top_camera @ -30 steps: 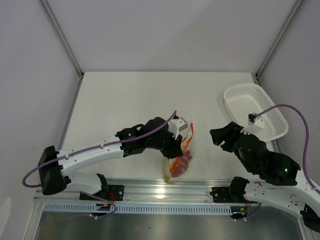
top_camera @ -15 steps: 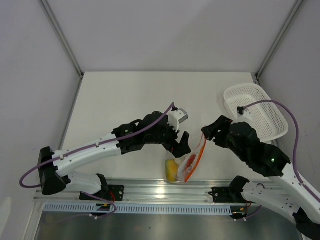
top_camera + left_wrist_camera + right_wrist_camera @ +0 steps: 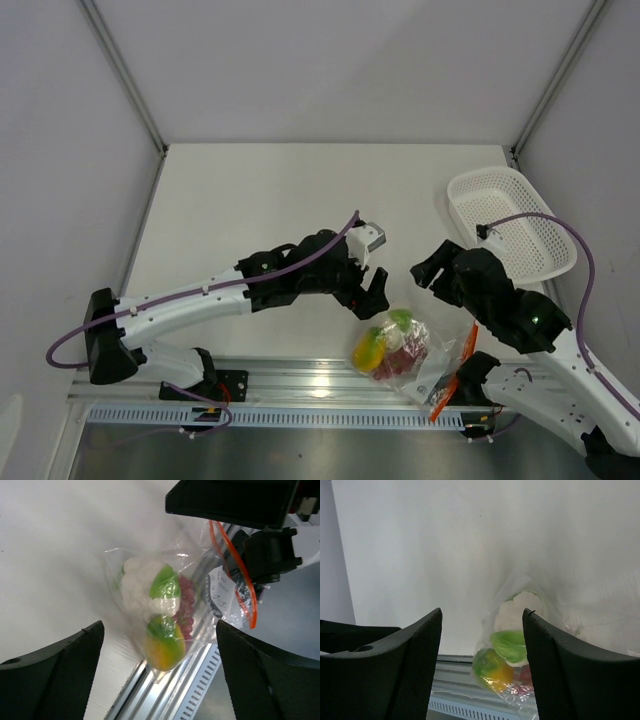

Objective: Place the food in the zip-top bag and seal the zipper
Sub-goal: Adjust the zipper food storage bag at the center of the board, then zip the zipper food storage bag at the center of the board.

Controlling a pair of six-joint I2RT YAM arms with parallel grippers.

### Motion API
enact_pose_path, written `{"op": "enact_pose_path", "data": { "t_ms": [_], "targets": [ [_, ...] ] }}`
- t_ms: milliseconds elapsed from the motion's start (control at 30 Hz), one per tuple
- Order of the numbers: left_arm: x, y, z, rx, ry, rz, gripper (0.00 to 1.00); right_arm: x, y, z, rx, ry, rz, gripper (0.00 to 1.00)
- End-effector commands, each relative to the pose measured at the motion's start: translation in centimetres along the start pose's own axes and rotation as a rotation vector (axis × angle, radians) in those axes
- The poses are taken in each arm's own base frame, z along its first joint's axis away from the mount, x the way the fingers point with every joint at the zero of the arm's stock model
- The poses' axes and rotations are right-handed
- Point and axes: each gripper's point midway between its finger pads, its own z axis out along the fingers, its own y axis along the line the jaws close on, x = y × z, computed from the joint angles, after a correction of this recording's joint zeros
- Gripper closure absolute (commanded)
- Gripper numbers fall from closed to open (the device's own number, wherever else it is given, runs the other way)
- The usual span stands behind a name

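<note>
The zip-top bag [image 3: 415, 350] lies on its side at the table's near edge, partly over the metal rail. Inside it are the food pieces: a yellow-orange fruit [image 3: 367, 348], a green piece [image 3: 400, 320], a whitish piece [image 3: 137, 582] and the dark red grape bunch [image 3: 186, 605]. The orange-red zipper [image 3: 446, 388] hangs over the rail; I cannot tell if it is sealed. My left gripper [image 3: 375, 292] is open and empty, just above-left of the bag [image 3: 165, 610]. My right gripper [image 3: 427, 272] is open and empty, just behind the bag [image 3: 515, 645].
A white oval mesh basket [image 3: 510, 225] stands at the right edge of the table, behind my right arm. The metal rail [image 3: 300, 378] and a slotted cable duct run along the near edge under the bag.
The bag was held up by the left gripper. The left gripper has let go; the bag has dropped to the right onto the near edge, its zipper end now over the rail. The left gripper shifted slightly right.
</note>
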Motion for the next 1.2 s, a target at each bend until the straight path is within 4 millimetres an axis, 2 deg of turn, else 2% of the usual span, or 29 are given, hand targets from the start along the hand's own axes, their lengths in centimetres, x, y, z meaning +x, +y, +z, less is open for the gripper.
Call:
{"op": "enact_pose_path", "data": {
  "t_ms": [0,67,167,200,233,267,300,367,400,533,567,600,667,700,767,800,867,967,1000,1067,1167],
  "targets": [
    [-0.3,-2.2,0.0,0.078,-0.027,-0.015,0.09,-1.9,-0.5,-1.2,0.027,-0.067,0.0,0.32],
    [-0.1,-3.3,-0.1,0.107,-0.028,-0.017,0.12,-2.0,-0.6,-1.3,0.033,-0.07,0.004,0.32],
    [1.3,-5.0,-0.1,0.145,-0.03,-0.034,0.19,-2.0,-0.8,-1.5,0.039,-0.073,0.03,0.32],
    [1.3,-5.2,-0.2,0.136,-0.049,-0.041,0.24,-2.2,-0.9,-1.6,0.039,-0.081,0.042,0.32],
    [2.7,-5.9,0.1,0.157,-0.041,-0.045,0.29,-2.3,-0.9,-1.9,0.039,-0.085,0.064,0.32],
    [2.6,-6.8,-0.4,0.19,-0.061,-0.066,0.34,-2.5,-0.9,-2.0,0.037,-0.091,0.078,0.32],
    [3.5,-7.3,-0.4,0.219,-0.051,-0.076,0.47,-2.8,-0.8,-2.5,0.023,-0.103,0.089,0.32],
    [3.9,-9.0,-0.9,0.296,-0.069,-0.119,0.61,-3.5,-0.6,-3.1,0.009,-0.124,0.101,0.32],
    [4.9,-9.4,-0.8,0.326,-0.056,-0.132,0.69,-3.7,-0.5,-3.4,0.005,-0.13,0.106,0.32],
    [7.7,-12.7,-0.3,0.433,0.003,-0.155,0.76,-4.6,-0.7,-4.5,0.004,-0.161,0.108,0.32],
    [7.8,-13.3,0.1,0.443,0.014,-0.162,0.76,-4.9,-0.7,-4.7,0.004,-0.169,0.11,0.32],
    [9.4,-13.3,1.6,0.424,0.068,-0.166,0.78,-4.9,-0.7,-4.8,0.004,-0.172,0.109,0.31],
    [10.3,-13.7,2.7,0.428,0.116,-0.193,0.8,-5.1,-0.5,-5.0,-0.008,-0.175,0.113,0.32],
    [11.0,-13.7,3.8,0.422,0.138,-0.194,0.8,-5.1,-0.5,-5.1,-0.011,-0.174,0.111,0.32],
    [11.2,-13.6,4.7,0.419,0.153,-0.189,0.8,-5.1,-0.6,-5.3,-0.008,-0.17,0.11,0.32],
    [11.4,-13.0,5.7,0.399,0.168,-0.196,0.8,-5.0,-0.8,-5.4,-0.004,-0.168,0.107,0.32],
    [11.8,-12.5,6.4,0.398,0.196,-0.212,0.81,-4.9,-1.0,-5.4,0.001,-0.164,0.107,0.32],
    [12.2,-10.4,7.7,0.36,0.203,-0.243,0.82,-4.6,-1.3,-5.4,0.006,-0.158,0.103,0.32],
    [12.7,-8.9,8.1,0.325,0.207,-0.258,0.82,-4.4,-1.4,-5.2,0.011,-0.15,0.095,0.32],
    [12.8,-7.6,8.3,0.294,0.204,-0.261,0.82,-4.1,-1.7,-4.9,0.025,-0.143,0.084,0.32],
    [13.3,-4.6,8.7,0.217,0.229,-0.27,0.82,-3.3,-2.0,-3.9,0.049,-0.122,0.063,0.32]
  ]
}}
